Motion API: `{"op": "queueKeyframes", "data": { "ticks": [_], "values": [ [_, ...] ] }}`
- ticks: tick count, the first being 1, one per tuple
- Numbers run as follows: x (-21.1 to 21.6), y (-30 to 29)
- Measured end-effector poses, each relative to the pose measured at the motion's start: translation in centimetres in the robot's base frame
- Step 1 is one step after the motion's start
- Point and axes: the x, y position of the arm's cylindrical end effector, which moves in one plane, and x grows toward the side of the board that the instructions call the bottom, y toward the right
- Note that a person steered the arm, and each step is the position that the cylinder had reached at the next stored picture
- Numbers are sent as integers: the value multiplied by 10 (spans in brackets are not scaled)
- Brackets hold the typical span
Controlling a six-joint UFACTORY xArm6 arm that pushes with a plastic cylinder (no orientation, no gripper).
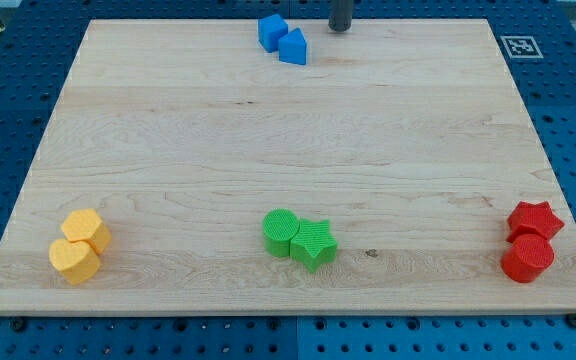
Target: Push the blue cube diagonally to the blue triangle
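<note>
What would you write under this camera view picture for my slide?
My tip sits right of the touching blue cube and blue triangle at the wooden board's top edge.

The rod (340, 15) is cut off by the view's top edge; only its lower part shows, ending at my tip (340, 29) near the surface's (268, 150) top edge. The blue triangle (293, 47) hides part of the blue cube (271, 31), which it touches.
</note>
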Motion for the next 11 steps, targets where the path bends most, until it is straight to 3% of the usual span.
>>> {"op": "queueKeyframes", "data": {
  "ticks": [2, 4, 8, 11],
  "values": [
    [1, -16],
    [1, -117],
    [32, -128],
    [86, -118]
  ]
}}
